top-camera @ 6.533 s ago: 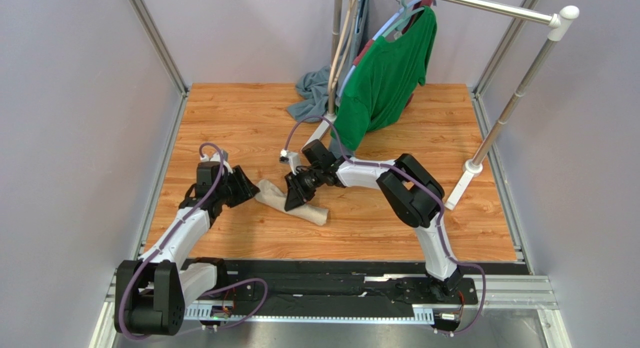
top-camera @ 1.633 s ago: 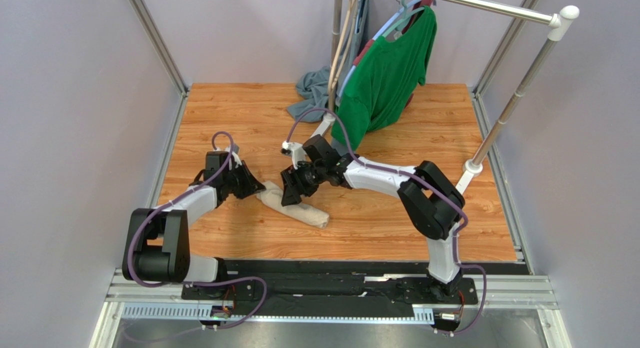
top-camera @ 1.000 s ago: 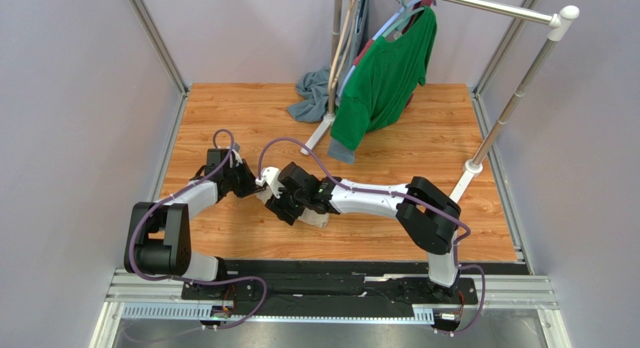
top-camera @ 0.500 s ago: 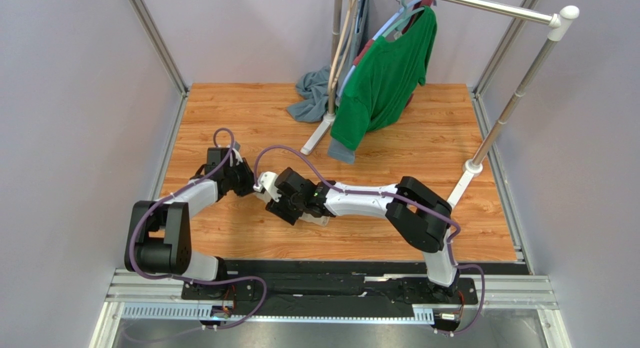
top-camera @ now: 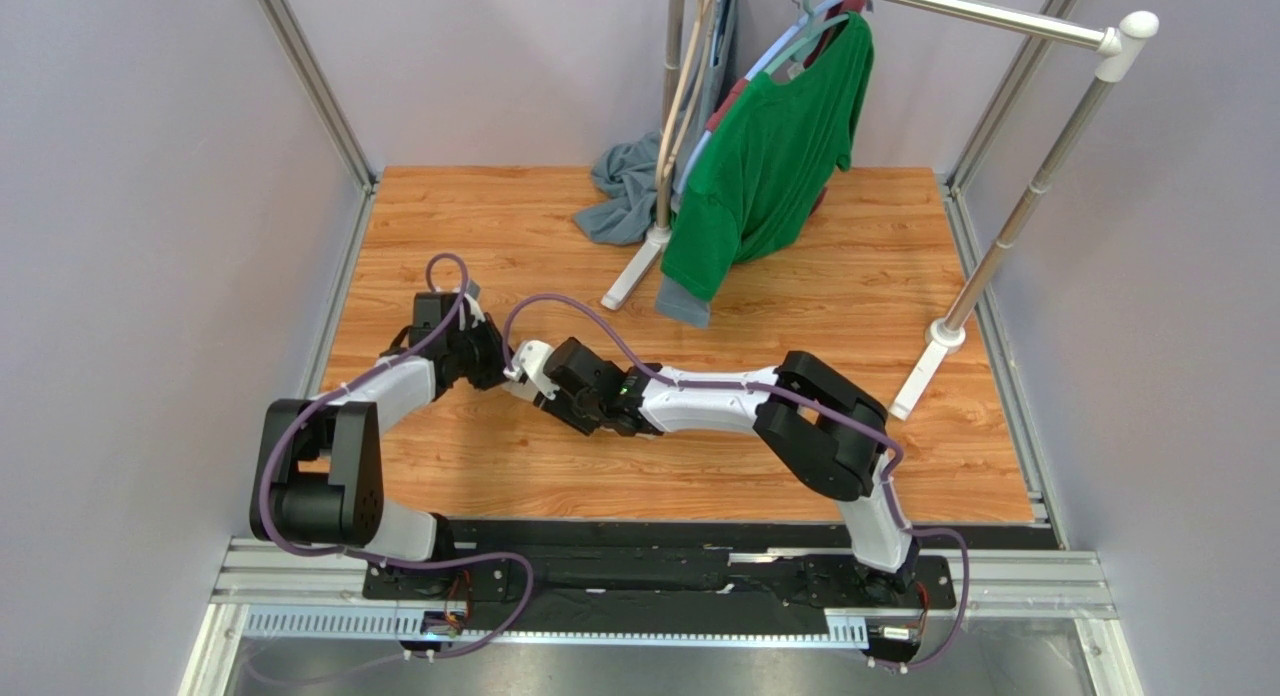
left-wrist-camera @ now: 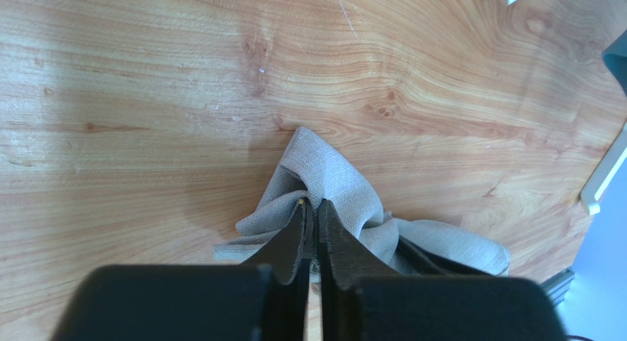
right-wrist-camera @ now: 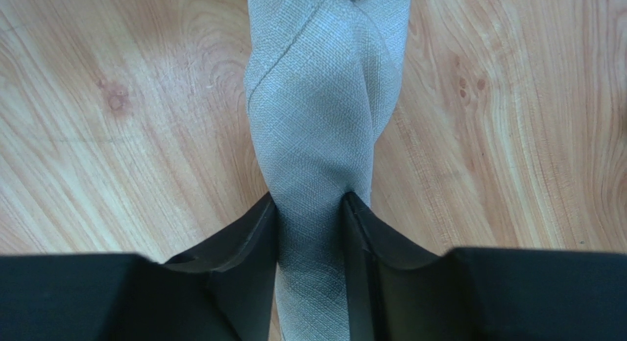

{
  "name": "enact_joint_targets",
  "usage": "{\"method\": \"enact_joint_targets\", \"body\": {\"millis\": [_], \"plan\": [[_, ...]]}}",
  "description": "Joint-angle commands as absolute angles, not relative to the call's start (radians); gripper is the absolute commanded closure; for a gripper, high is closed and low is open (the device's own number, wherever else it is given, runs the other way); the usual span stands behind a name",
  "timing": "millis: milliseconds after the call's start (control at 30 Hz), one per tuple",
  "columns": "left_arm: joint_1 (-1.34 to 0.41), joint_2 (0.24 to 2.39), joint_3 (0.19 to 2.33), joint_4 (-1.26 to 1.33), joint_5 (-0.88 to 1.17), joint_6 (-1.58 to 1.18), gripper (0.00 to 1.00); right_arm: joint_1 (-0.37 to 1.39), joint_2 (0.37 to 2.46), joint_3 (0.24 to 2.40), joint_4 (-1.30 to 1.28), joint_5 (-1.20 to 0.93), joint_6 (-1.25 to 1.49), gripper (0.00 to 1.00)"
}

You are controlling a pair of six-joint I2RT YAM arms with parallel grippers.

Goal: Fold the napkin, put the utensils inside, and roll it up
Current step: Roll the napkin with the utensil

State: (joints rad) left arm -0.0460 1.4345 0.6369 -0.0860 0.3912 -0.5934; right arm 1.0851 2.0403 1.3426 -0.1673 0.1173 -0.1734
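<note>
Napkin (right-wrist-camera: pixel 316 120) twisted; both end effectors (left-wrist-camera: pixel 311 205) (right-wrist-camera: pixel 309 201) grip it

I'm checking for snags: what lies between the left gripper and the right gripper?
The twisted napkin: the right wrist view shows it running out from the right gripper; the left gripper pinches its far end.
</note>
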Motion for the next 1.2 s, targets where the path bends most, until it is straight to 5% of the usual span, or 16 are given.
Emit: {"method": "enact_joint_targets", "body": {"millis": [0,133,267,533,1167], "plan": [[-0.049,1.411,0.687,-0.093,0.408,-0.600,0.74,1.068,2.111,1.359,-0.242,0.066,-0.147,0.69],[-0.049,1.345,0.724,-0.164,0.313,-0.604,0.41,1.046,2.111,1.371,-0.265,-0.021,-0.123,0.73],[-0.043,1.258,0.750,-0.255,0.195,-0.603,0.35,1.000,2.120,1.402,-0.301,-0.182,-0.071,0.75],[0.017,1.088,0.732,-0.328,0.172,-0.618,0.34,0.919,2.163,1.453,-0.296,-0.366,0.046,0.76],[0.046,0.940,0.815,-0.468,0.242,-0.566,0.33,0.841,2.315,1.670,-0.232,-0.258,0.193,0.77]]}}
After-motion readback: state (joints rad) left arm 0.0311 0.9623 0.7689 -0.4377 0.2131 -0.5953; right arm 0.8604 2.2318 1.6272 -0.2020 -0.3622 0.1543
